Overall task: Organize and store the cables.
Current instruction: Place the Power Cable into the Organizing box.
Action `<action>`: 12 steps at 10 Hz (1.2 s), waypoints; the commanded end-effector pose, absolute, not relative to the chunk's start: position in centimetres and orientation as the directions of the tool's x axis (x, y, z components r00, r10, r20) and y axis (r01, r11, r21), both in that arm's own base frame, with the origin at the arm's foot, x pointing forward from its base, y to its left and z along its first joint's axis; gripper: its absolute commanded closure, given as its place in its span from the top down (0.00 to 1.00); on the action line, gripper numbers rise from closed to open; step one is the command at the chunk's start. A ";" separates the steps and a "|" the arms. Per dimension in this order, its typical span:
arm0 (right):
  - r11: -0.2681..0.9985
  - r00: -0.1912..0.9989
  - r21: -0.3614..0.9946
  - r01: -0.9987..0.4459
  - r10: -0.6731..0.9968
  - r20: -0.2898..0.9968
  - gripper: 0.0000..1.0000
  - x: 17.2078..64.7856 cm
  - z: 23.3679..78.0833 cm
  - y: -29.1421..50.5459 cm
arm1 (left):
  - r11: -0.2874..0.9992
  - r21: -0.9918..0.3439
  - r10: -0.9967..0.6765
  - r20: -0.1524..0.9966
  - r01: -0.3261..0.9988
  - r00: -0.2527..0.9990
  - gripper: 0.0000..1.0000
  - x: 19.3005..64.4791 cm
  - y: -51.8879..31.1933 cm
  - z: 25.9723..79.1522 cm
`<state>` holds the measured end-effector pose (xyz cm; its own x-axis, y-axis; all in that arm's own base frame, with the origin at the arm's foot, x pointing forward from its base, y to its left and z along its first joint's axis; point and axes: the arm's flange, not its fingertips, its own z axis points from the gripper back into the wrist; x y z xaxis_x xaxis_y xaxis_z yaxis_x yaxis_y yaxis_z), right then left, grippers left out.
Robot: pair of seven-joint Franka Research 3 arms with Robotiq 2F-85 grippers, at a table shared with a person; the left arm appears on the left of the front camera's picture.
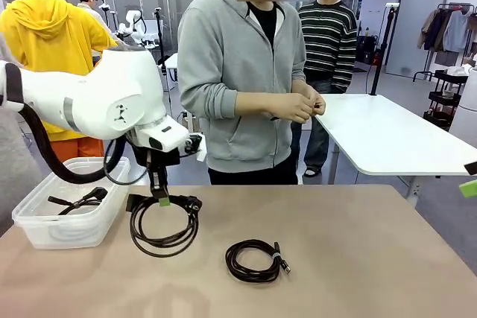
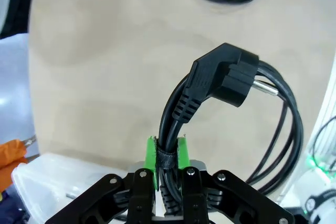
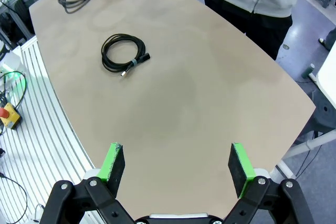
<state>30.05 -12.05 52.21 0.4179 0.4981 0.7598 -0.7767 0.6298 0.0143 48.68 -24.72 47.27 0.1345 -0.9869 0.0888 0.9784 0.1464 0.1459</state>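
The left gripper is clamped on the tied neck of a coiled power cable, just below its angled plug, and the loops hang low over the table, just beside the clear plastic bin. The likely step is the drop into that bin, where another cable lies. To do it well, the arm should lift enough for the loops to clear the rim, centre over the bin, then release. A smaller coil waits mid-table; the right gripper stands wide open, empty.
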 end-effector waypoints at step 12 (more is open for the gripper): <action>0.636 0.438 0.026 -0.771 0.499 0.748 1.00 29.8 52.3 -12.0 | 0.349 0.232 -0.916 0.286 0.908 0.280 0.18 60.2 4.7 49.6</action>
